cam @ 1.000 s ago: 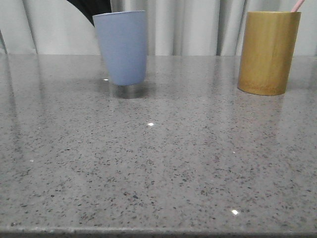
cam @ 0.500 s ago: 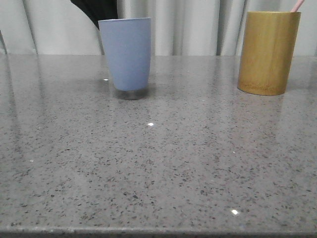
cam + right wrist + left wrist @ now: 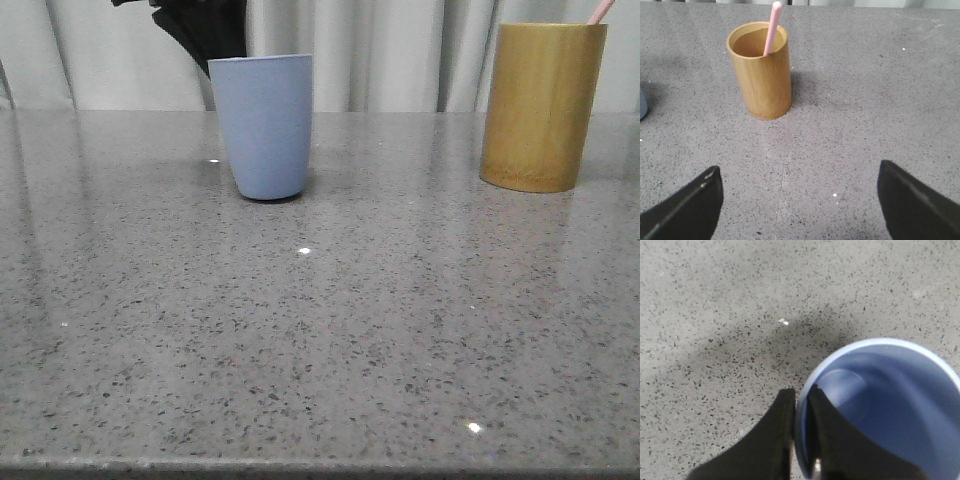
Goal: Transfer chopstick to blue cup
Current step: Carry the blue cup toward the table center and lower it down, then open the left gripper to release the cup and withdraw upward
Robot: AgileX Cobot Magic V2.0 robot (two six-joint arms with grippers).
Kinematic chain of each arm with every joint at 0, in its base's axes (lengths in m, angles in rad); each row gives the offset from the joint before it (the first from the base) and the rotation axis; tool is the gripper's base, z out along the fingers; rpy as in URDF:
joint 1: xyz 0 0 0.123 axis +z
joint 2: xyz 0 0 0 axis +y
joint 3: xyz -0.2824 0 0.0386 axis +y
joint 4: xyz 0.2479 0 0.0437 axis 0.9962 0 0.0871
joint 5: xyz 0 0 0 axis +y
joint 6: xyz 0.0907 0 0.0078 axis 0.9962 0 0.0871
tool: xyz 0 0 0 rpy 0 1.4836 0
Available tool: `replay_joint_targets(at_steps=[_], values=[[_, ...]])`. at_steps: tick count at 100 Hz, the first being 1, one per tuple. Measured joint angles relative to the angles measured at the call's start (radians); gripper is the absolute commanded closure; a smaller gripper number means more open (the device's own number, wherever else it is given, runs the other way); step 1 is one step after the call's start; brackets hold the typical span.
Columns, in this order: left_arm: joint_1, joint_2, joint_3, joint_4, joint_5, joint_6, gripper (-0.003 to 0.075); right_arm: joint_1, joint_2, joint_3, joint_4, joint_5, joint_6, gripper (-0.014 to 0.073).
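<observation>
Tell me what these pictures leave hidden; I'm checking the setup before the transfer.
- Chopstick: lower length hidden inside the bamboo cup, right wrist view; tip cut by the edge in the front view.
- Left gripper: mostly cut off by the top edge in the front view.
- Right gripper: all but the fingertips cut off.

Yellow-brown bamboo cup (image 3: 541, 105) upright on speckled grey stone table (image 3: 330, 330), pale curtain (image 3: 390, 55) behind.

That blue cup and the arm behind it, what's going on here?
The left gripper pinches the rim of the blue cup, one finger inside and one outside, with the cup sitting upright on the grey table. The pink chopstick stands in the bamboo cup off to the right. The right gripper hangs open in front of that cup, holding nothing.
</observation>
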Motion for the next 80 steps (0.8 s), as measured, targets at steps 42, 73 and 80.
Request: replay_joint_targets(at_steps=[42,73,80], values=[[-0.006,0.002,0.0,0.0,0.0,0.002,0.0191,0.0,0.0,0.0,0.0,0.0,0.0,-0.003],[-0.006,0.004,-0.046,-0.008,0.005,0.002,0.0152,0.0,0.0,0.0,0.0,0.0,0.0,-0.003],[-0.006,-0.003,-0.066,-0.015,0.005,0.002,0.0152,0.0,0.0,0.0,0.0,0.0,0.0,-0.003]])
